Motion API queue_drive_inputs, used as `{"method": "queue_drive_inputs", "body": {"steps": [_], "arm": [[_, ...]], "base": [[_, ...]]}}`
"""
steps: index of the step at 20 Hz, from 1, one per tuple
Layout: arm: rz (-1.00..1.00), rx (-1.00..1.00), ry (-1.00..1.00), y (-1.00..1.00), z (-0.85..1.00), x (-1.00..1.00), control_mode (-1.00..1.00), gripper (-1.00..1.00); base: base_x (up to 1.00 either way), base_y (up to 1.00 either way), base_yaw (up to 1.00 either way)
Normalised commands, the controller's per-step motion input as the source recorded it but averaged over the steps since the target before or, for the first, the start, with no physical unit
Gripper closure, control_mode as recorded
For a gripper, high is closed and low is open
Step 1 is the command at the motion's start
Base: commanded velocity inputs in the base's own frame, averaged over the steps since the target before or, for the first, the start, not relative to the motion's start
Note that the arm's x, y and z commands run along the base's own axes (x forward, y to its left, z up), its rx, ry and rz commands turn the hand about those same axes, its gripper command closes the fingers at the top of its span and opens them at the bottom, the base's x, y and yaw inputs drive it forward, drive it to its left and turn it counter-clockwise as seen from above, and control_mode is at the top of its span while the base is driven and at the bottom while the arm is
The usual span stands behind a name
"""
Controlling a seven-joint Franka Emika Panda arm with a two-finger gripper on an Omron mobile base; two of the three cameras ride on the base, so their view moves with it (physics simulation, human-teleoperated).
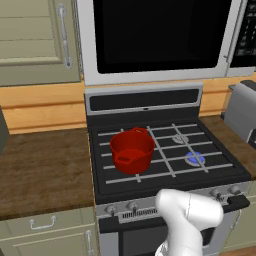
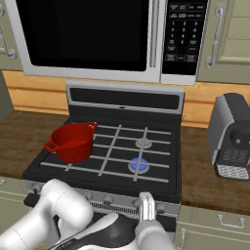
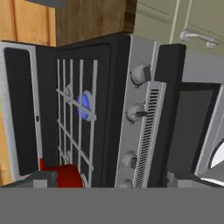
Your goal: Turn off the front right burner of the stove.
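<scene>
The front right burner [image 1: 195,158] glows blue on the stove [image 1: 102,187], right of the red pot [image 1: 132,149], and the gripper [image 3: 109,180] faces the knobs [image 3: 135,113], jaws apart, holding nothing.

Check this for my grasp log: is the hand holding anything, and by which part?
Nothing is held: the hand is open, its fingers apart, facing the knobs on the stove.

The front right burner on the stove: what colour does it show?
Blue over a silver-grey cap, the front right burner shows best in the right base view.
</scene>
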Motion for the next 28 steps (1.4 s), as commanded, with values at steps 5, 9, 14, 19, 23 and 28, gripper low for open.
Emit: {"method": "queue_drive_inputs", "body": {"steps": [5,9,14,19,23,28], "arm": [[0.00,-0.07,-0.17,-0.09,-0.50,0.05,-1.00,-1.00],[0.00,-0.03,-0.18,-0.24,-0.42,0.10,-1.00,-1.00],[0.00,-0.01,-0.15,-0.09,-0.34,0.23,-1.00,-1.00],[0.00,0.00,-0.13,-0.20,-0.16,0.30,-1.00,-1.00],[0.00,0.00,-0.04,-0.06,-0.10,0.38,-1.00,-1.00],[0.02,0.00,-0.04,-0.04,-0.20,0.26,-1.00,-1.00]], "base": [[0.00,0.00,0.00],[0.00,0.00,0.00],[0.00,0.00,0.00],[0.00,0.00,0.00],[0.00,0.00,0.00],[0.00,0.00,0.00]]}}
